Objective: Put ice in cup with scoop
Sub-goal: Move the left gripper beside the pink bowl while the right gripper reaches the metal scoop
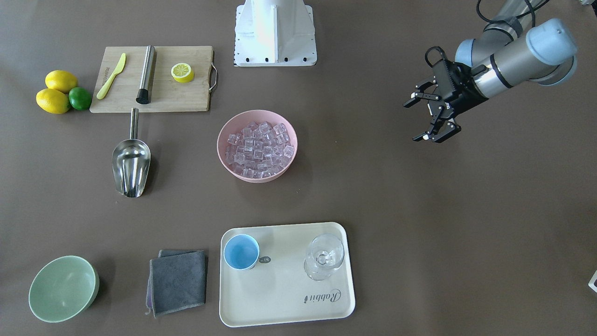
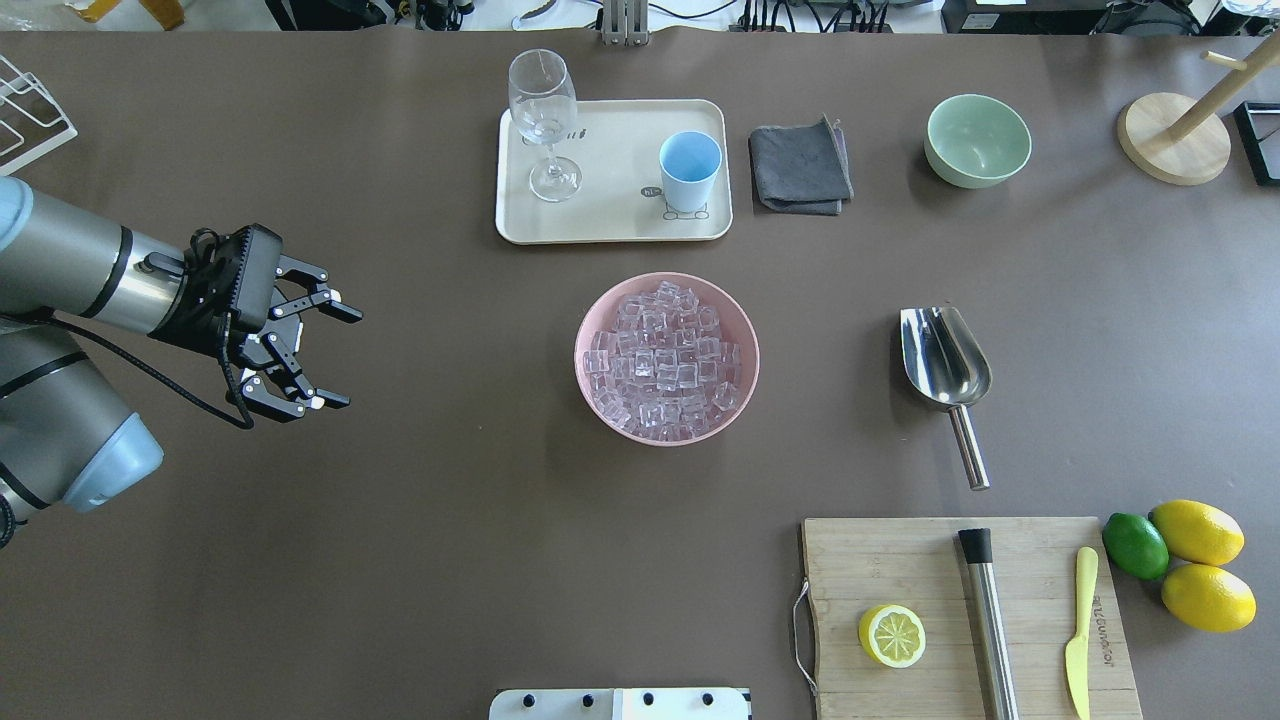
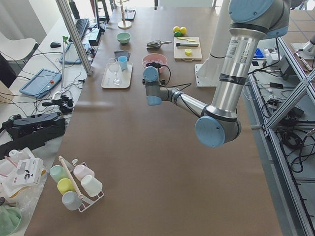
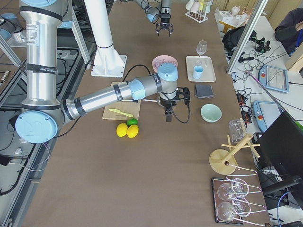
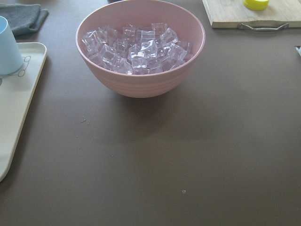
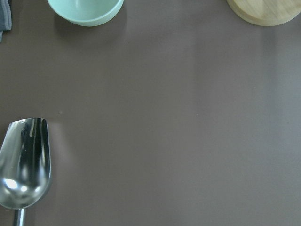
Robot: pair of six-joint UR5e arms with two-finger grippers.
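The ice [image 2: 667,358] fills a pink bowl [image 5: 141,87] at the table's middle. The cup [image 2: 689,170], light blue, stands on a cream tray [image 2: 610,225] beyond the bowl. The scoop [image 2: 945,362] lies empty on the table to the bowl's right, handle toward the robot; the right wrist view shows its trough [image 6: 23,165] at lower left. My left gripper [image 2: 335,355] hovers open and empty, far left of the bowl. My right gripper [image 4: 167,113] shows in the exterior right view, near the scoop; I cannot tell whether it is open or shut.
A stemmed glass [image 2: 543,120] shares the tray. A grey cloth [image 2: 800,168] and a pale green bowl [image 2: 977,140] lie to its right. A cutting board [image 2: 900,570] carries a lemon half, a steel cylinder and a knife; lemons and a lime [image 2: 1134,545] sit beside it.
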